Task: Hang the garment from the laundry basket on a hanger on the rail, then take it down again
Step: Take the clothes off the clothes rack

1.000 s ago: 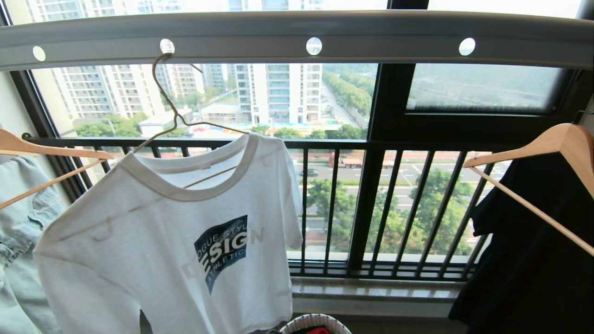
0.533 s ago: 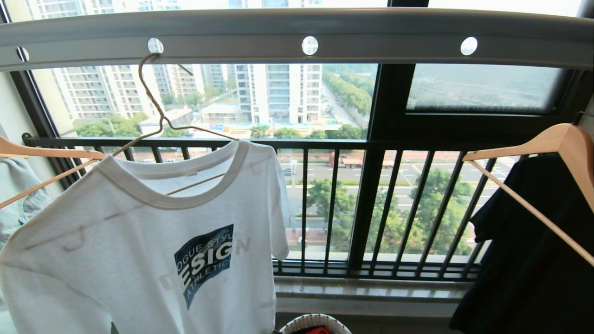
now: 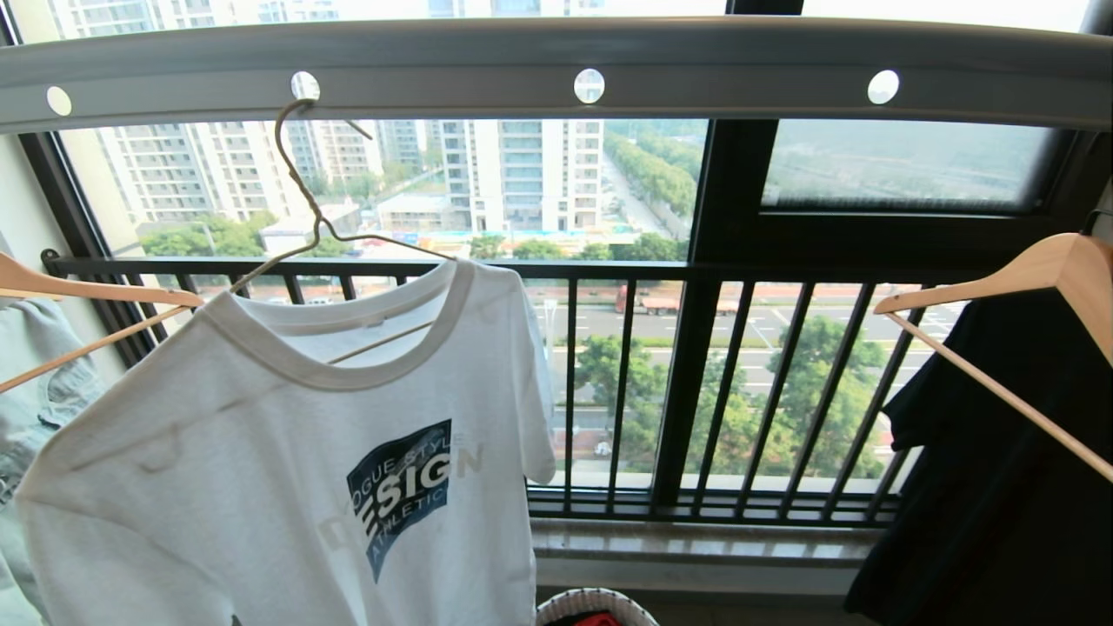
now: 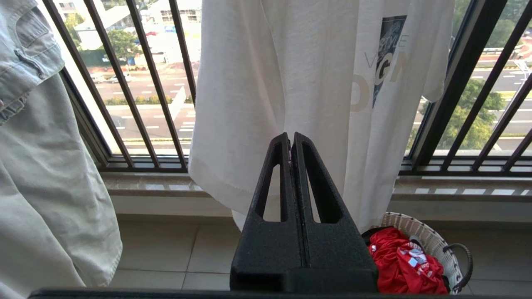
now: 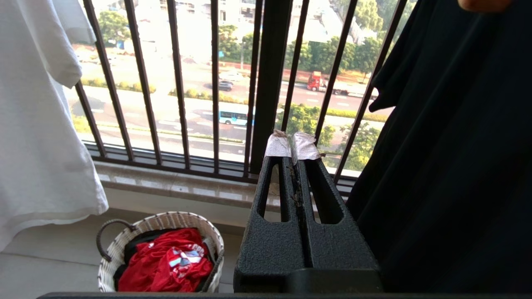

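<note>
Rail (image 3: 556,65) is our landmark, and in the head view we see it run across the top, grey-white with round holes. From one hole near its left end hangs the hanger (image 3: 300,187), thin and bronze-brown, by its long hook. On the hanger sits the garment (image 3: 287,461), the white T-shirt with the blue logo, well below the rail. Under the rail's ends hang a pale denim garment (image 3: 39,382) on the left and a black garment (image 3: 983,452) on the right, both on wooden hangers. Far below the rail's middle only the rim of the laundry basket (image 3: 596,602) shows. No arm is in this view.

In the left wrist view we see the left gripper (image 4: 291,139) empty, its jaws pressed together, low and in front of the T-shirt's hem. The basket stands beside it with a red cloth (image 4: 405,263) inside.

In the right wrist view we see the right gripper (image 5: 291,145) also closed on nothing, between the T-shirt and the black garment.

We judge that hanging is done and taking down comes next. To do it well, we should lift the hook straight up out of the hole before pulling away, and support the shirt so it does not slip.

The hanger's shoulders are hidden inside the shirt, and the hook's tip in the hole is hard to see.
</note>
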Robot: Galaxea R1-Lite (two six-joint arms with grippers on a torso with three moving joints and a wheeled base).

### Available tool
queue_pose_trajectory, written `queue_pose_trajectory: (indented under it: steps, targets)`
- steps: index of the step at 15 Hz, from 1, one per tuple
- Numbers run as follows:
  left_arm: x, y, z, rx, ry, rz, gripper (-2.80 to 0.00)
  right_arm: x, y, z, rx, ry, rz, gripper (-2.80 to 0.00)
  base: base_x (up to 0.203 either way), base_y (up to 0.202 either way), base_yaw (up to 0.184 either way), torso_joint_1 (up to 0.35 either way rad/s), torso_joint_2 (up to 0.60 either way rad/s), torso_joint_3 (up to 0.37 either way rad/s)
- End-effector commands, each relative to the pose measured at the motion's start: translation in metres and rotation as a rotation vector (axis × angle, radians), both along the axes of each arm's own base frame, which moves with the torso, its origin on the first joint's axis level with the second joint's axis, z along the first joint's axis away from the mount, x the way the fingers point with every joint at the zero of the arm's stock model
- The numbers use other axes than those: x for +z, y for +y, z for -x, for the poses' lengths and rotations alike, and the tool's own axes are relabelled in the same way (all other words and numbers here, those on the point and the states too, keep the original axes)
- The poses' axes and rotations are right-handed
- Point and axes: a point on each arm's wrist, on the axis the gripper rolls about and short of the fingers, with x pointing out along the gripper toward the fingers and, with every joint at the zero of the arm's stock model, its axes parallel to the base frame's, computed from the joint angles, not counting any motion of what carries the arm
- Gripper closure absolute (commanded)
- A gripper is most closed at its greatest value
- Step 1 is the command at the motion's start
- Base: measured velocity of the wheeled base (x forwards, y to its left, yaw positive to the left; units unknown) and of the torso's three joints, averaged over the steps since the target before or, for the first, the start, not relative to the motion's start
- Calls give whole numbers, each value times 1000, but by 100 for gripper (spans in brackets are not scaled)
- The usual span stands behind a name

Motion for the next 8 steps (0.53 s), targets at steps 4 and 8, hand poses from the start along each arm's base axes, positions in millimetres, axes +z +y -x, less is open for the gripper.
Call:
queue_pose_trajectory:
  steps: [4,8]
  targets:
    - [0,0,0,0,0,-5,0,0,0,0,1,3,1,0,0,0,0,0,0,0]
    - [1,0,1,0,-1,-7,0,0,0,0,1,1,1,0,0,0,0,0,0,0]
